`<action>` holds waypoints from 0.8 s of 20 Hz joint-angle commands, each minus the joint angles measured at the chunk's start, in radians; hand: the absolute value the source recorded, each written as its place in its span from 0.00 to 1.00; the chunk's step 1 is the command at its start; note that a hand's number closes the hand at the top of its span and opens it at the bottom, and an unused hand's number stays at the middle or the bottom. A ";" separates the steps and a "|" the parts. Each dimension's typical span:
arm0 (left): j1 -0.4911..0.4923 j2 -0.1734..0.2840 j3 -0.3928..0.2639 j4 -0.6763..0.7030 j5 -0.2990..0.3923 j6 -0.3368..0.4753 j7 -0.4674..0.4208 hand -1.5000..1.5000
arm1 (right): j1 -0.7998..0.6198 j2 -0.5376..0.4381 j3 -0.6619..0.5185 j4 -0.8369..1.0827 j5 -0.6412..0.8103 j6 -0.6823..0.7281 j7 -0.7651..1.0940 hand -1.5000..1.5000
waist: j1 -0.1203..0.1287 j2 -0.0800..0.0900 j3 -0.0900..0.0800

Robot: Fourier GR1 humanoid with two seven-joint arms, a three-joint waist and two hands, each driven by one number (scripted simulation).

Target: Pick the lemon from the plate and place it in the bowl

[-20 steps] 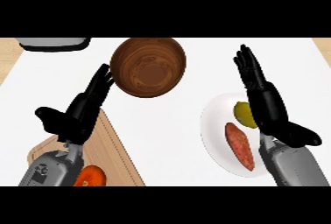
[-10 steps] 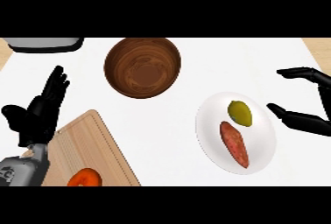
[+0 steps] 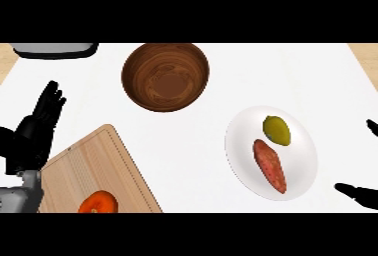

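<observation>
Two hands empty, right one moving | lemon (image 3: 277,130) sits on plate (image 3: 247,125) beside a reddish vegetable (image 3: 270,165), ungrasped | bowl (image 3: 165,76) well apart, up-left | left hand (image 3: 33,135) fingers straight, resting | right hand (image 3: 362,192) at right edge, fingers apart, likely positioned to approach lemon

one head view looks steeply down at the counter (image 3: 184,150), seemingly from fairly near.
</observation>
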State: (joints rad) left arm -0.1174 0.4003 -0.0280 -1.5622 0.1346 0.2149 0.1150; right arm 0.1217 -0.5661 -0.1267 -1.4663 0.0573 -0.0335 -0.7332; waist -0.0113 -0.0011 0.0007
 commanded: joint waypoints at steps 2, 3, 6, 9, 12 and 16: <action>0.002 -0.006 0.023 -0.033 -0.027 -0.016 0.038 0.50 | 0.006 -0.070 -0.112 -0.046 -0.069 0.115 0.090 0.00 | 0.008 0.000 -0.001; -0.006 -0.033 0.026 0.031 -0.037 -0.038 -0.013 0.50 | -0.021 -0.033 -0.101 -0.063 -0.034 0.091 0.128 0.00 | 0.008 0.001 -0.001; -0.036 -0.046 0.033 0.064 -0.039 -0.045 -0.030 0.50 | -0.037 -0.069 -0.089 -0.181 -0.008 0.111 0.265 0.00 | 0.008 0.000 -0.001; -0.055 -0.013 0.054 -0.007 -0.049 -0.036 0.069 0.50 | -0.057 -0.093 -0.111 -0.268 -0.015 0.140 0.355 0.00 | 0.009 -0.001 -0.001; -0.047 0.020 0.107 0.052 0.012 -0.110 0.003 0.50 | -0.152 -0.151 -0.033 -0.289 0.051 0.170 0.513 0.00 | 0.019 0.001 -0.002; -0.008 -0.059 0.026 0.016 -0.057 -0.047 0.002 0.50 | -0.201 -0.249 0.038 -0.246 0.148 0.263 0.573 0.00 | 0.030 0.003 -0.002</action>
State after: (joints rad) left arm -0.1425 0.3636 0.0177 -1.5320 0.0905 0.1632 0.1121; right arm -0.0181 -0.7544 -0.1531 -1.7133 0.1356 0.1698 -0.2563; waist 0.0098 0.0006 -0.0014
